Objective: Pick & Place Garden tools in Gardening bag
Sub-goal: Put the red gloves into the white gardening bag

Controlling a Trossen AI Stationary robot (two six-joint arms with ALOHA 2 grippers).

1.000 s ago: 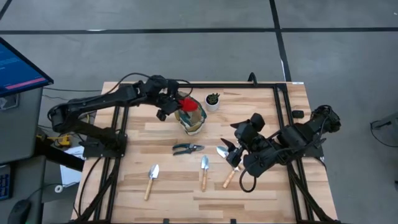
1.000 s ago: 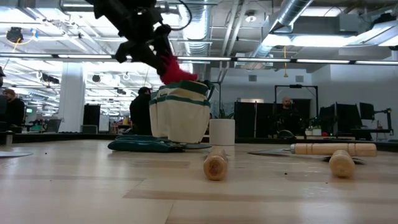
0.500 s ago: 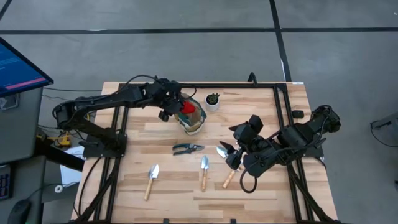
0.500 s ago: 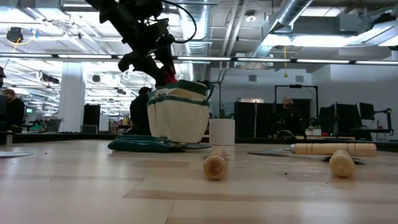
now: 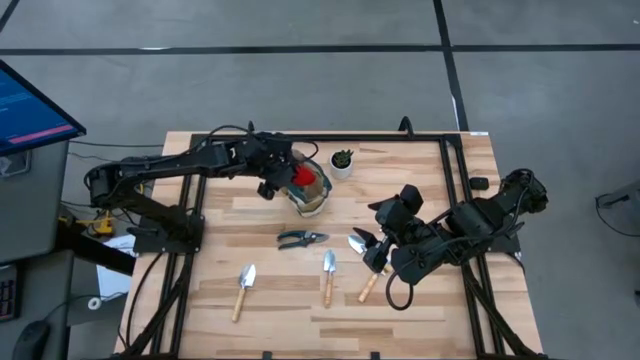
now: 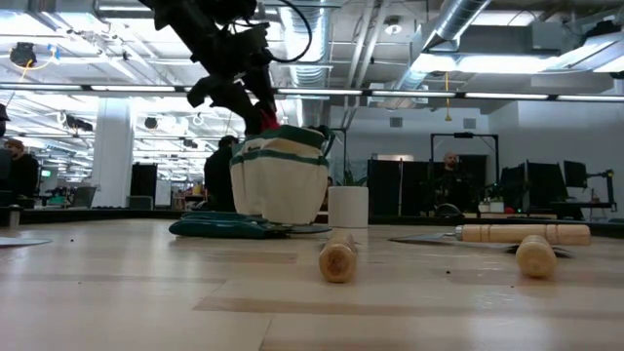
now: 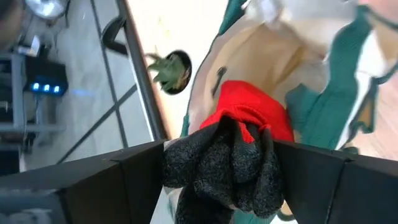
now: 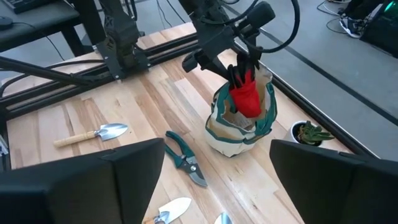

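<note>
Table (image 5: 420, 180) of pale planks, carrying everything. Left arm reaching over the canvas bag (image 5: 309, 195) near the far edge, beside a small white pot (image 5: 342, 163); right arm waiting raised at the right side, right gripper (image 5: 374, 244) spread wide and empty above one trowel (image 5: 366, 270). Left gripper (image 7: 217, 163) pinching the dark fingers of a red glove (image 7: 249, 115), red end already inside the bag's mouth. Placing step nearly done, judging by that. Next: letting go, then lifting straight up clear of the green handles. Shears (image 5: 301, 239) and two more trowels (image 5: 243, 288) (image 5: 327, 274) lying in front of the bag, not yet picked.
</note>
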